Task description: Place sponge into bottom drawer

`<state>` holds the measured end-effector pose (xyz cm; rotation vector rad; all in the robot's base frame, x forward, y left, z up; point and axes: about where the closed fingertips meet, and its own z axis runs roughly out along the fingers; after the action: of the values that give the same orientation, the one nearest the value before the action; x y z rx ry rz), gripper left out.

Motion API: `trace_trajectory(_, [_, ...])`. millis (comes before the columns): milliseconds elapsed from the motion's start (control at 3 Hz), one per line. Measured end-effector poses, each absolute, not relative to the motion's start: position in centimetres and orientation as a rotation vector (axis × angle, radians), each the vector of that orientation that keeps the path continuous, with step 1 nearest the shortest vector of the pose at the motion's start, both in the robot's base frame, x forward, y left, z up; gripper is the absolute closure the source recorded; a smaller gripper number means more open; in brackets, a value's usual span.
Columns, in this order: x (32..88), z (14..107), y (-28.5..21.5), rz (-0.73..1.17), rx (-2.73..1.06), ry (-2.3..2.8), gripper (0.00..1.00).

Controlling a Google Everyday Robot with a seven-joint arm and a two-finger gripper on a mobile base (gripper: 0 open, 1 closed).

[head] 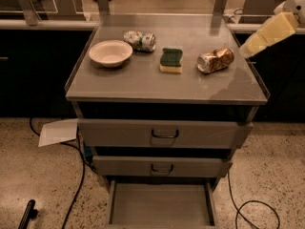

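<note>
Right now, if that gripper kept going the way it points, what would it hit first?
Likely the brown crushed can: the gripper hangs over the right edge of the cabinet top, angled down-left toward it, though depth is unclear.

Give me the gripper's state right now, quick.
Gripper: by the right edge of the cabinet top, empty, apart from the sponge; open or shut cannot be told.

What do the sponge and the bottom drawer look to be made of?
Sponge: likely foam; matte dark green scouring layer over pale yellow block. Bottom drawer: likely painted sheet metal; flat grey, thin walls. The gripper hangs by the right edge of the cabinet top, apart from both.
</note>
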<state>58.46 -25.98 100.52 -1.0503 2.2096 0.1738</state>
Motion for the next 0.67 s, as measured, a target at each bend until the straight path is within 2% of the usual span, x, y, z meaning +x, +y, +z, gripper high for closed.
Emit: trace_trajectory(667, [59.89,101.65,-27.14,0.169,-0.990,2.179,0.00])
